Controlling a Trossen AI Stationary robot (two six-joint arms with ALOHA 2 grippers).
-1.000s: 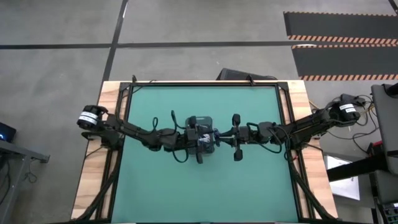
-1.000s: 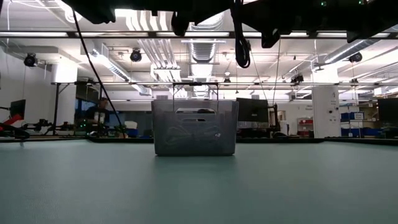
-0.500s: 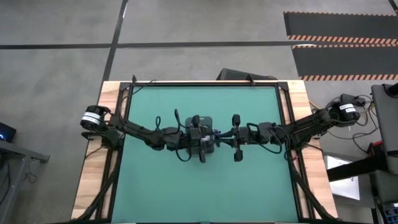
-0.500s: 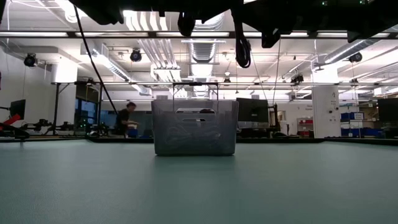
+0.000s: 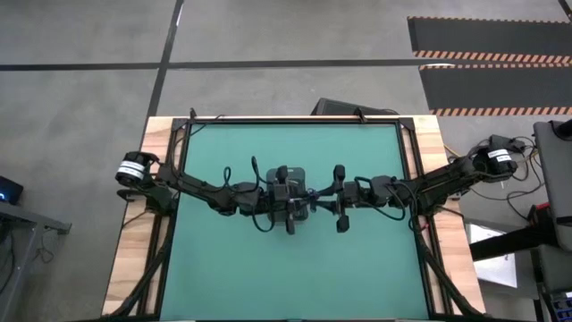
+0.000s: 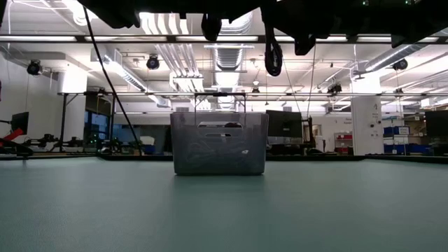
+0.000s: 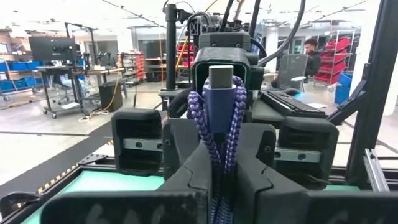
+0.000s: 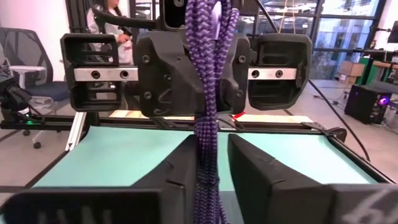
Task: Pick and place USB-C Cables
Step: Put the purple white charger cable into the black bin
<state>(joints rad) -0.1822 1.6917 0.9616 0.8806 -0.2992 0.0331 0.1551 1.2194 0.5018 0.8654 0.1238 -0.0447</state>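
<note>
Left fingers (image 7: 219,171) clamp purple cable (image 7: 214,112) | right fingers (image 8: 249,168) parted

We are in a robotics lab or workshop: exposed ceiling ducts (image 6: 224,52) (strip lights beside them), red parts bins (image 7: 336,53), monitors (image 7: 53,46), office chair (image 8: 25,59), and hazard-striped floor mats (image 5: 487,54).

Purple braided cable (image 7: 218,124), bundled, upright midair.

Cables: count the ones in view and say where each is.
1. A purple braided cable is clamped in the left gripper above the grey plastic bin, with the right gripper open around it. More may lie hidden inside the bin.
</note>
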